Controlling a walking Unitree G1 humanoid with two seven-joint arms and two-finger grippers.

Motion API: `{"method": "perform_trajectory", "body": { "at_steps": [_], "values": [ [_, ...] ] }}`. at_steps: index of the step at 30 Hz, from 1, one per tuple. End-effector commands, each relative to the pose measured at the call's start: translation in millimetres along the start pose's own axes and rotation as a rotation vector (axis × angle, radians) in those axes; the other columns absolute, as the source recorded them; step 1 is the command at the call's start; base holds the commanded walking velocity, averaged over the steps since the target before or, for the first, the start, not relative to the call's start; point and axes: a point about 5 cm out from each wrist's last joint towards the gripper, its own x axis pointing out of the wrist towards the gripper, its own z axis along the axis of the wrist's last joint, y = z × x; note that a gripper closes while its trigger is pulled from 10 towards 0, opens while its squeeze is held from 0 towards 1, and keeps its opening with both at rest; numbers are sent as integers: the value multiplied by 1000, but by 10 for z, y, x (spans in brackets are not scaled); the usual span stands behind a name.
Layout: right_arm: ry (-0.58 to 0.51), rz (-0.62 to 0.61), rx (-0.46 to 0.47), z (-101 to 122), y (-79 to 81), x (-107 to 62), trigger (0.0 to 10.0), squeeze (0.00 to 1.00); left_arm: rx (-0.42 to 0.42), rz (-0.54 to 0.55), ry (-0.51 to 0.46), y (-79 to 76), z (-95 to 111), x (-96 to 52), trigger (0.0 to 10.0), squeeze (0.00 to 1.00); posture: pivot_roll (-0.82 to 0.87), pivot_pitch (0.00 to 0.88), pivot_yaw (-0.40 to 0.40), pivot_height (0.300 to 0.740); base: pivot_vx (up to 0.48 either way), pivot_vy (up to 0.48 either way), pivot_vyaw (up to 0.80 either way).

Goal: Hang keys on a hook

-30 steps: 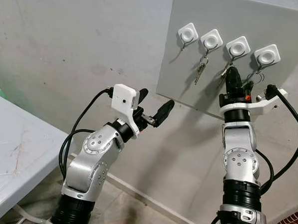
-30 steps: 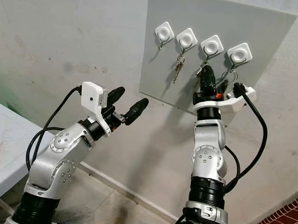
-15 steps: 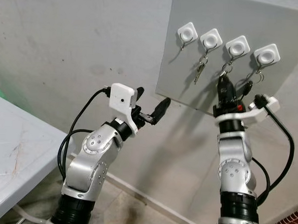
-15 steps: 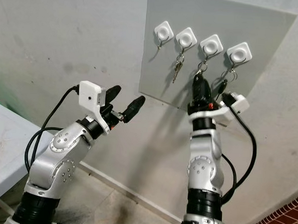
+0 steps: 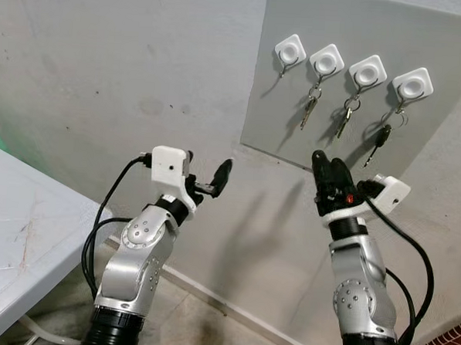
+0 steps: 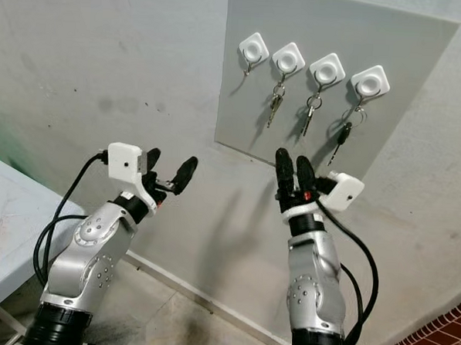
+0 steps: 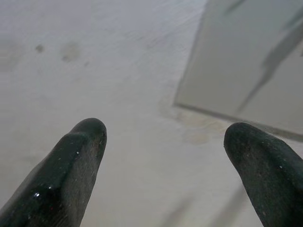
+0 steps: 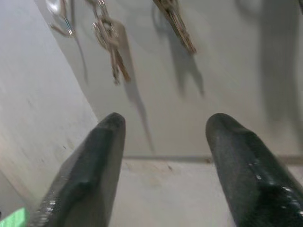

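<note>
Bench edge lies at the robot's left, apart from both arms. Left gripper is raised before the bare wall, fingers spread, empty. Right gripper is raised just below the lower edge of the board, fingers parted, empty. Open wall separates the grippers. Above the right gripper, keys hang on the third hook; other keys hang on the neighbouring hooks.

The board is pale grey, with four white hooks on it. Below the hooks hang metal-coloured keys and one black-headed key.
</note>
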Motion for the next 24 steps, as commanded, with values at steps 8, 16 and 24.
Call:
{"method": "perform_trajectory", "body": {
  "at_steps": [8,16,24],
  "values": [
    [53,-38,-68,-116,-128,-203,10000,1000,-23,114,41,195,-278,-115,10000,0,33,0,-56,740,0,0,0],
    [147,-102,-114,-326,-305,-378,10000,1000,91,134,99,259,-558,-209,10000,0,31,0,-55,740,0,0,0],
    [246,-138,-150,-548,-441,-528,10000,0,106,124,95,287,-750,-289,10000,0,33,0,-55,740,0,0,0]
  ]
}}
